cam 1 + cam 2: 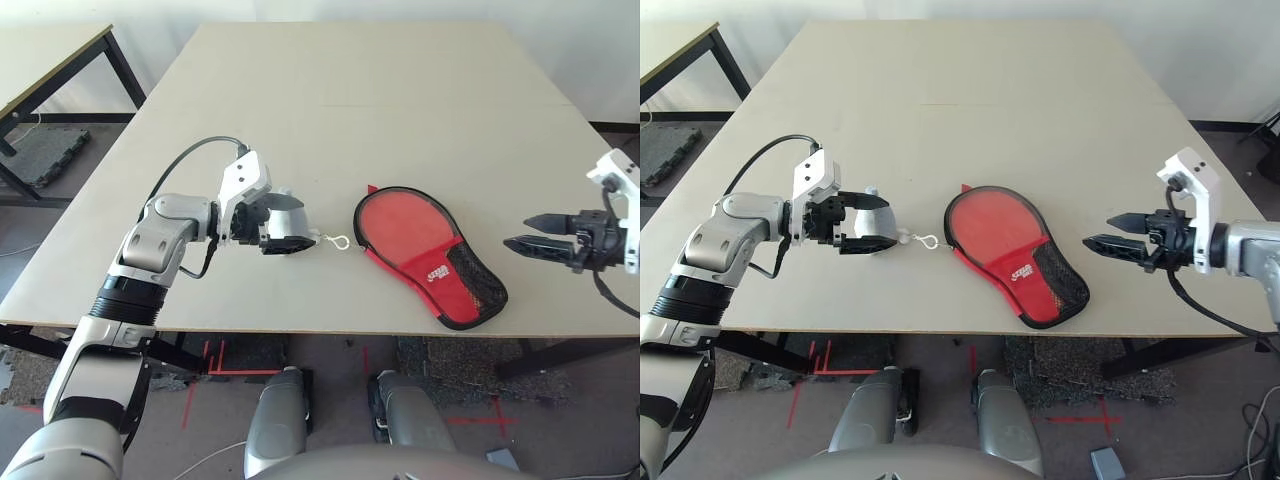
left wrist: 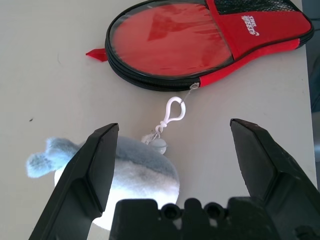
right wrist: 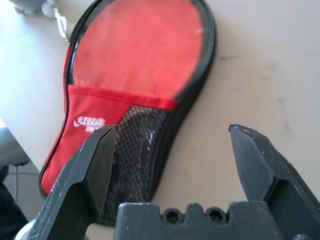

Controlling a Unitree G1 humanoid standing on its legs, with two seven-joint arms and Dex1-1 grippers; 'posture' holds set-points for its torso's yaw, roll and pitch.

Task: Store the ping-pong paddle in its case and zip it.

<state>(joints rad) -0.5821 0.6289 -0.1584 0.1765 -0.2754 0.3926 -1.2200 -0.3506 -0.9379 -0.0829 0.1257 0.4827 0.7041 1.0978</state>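
Case zipped flat on the tabletop (image 1: pixel 400 80), both jaws wide.
The case (image 1: pixel 425 255) lies red face up between the grippers; left gripper (image 2: pixel 172 150) straddles a plush toy (image 2: pixel 125 170); right gripper (image 3: pixel 170 150) holds nothing.

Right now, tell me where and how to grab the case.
Take the case by its narrow mesh-pocket end, nearest the open right gripper. It lies flat, so I would come from the right, fingers low, pinching the zipper edge there. The round end is broad and harder to pinch.
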